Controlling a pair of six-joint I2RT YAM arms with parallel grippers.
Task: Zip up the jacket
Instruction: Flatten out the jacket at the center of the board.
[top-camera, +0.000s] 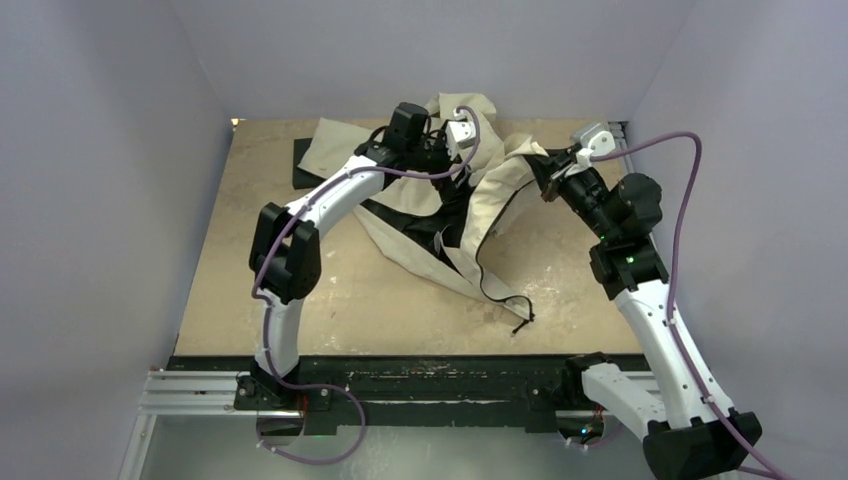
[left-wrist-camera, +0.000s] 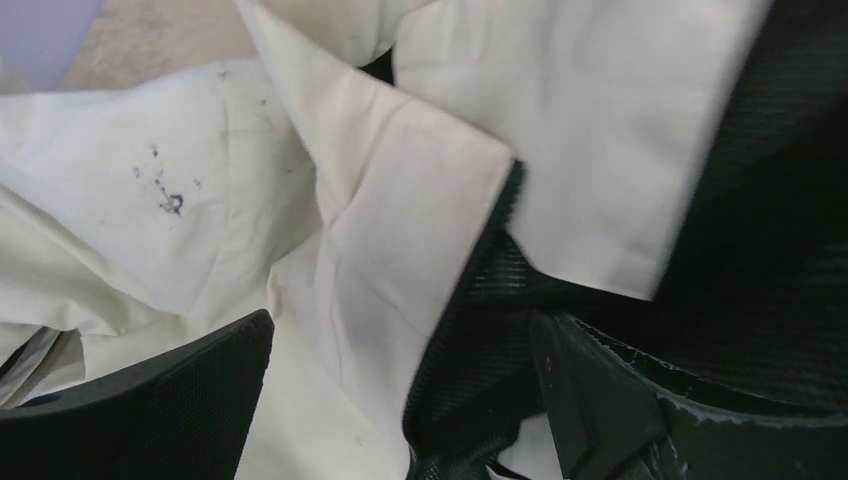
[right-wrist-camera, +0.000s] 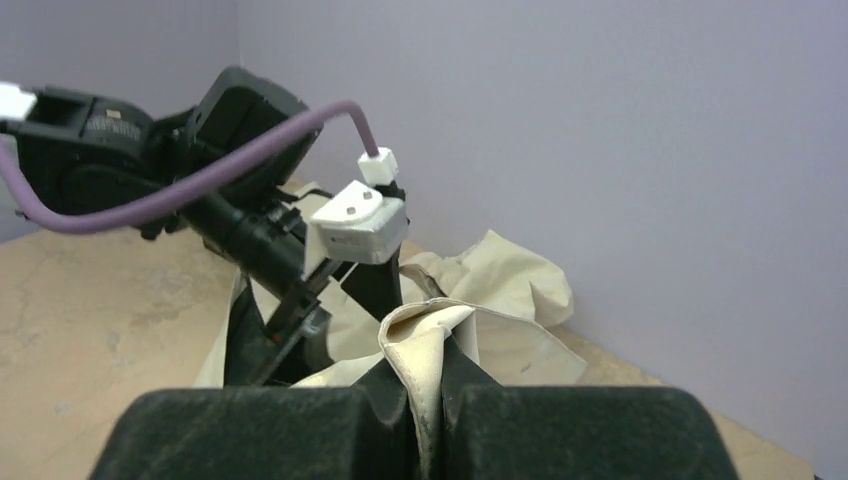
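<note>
The cream jacket (top-camera: 483, 195) lies crumpled at the back middle of the table, with its black lining showing. A long front edge trails toward the near side and ends in a dark tip (top-camera: 522, 318). My left gripper (top-camera: 440, 160) hovers low over the jacket's middle. In the left wrist view it (left-wrist-camera: 400, 400) is open, its fingers (left-wrist-camera: 180, 400) wide apart over cream cloth (left-wrist-camera: 380, 230) and black mesh lining (left-wrist-camera: 490, 300), holding nothing. My right gripper (top-camera: 541, 176) is shut on a raised fold of the jacket's right side (right-wrist-camera: 428, 350), pinched between its pads (right-wrist-camera: 330, 430).
Purple walls (top-camera: 120, 150) close in the table on the left, back and right. A black rail (top-camera: 420, 378) runs along the near edge. A flat black piece (top-camera: 305, 165) shows at the jacket's left. The left arm's camera and cable (right-wrist-camera: 360, 215) stand close before my right gripper.
</note>
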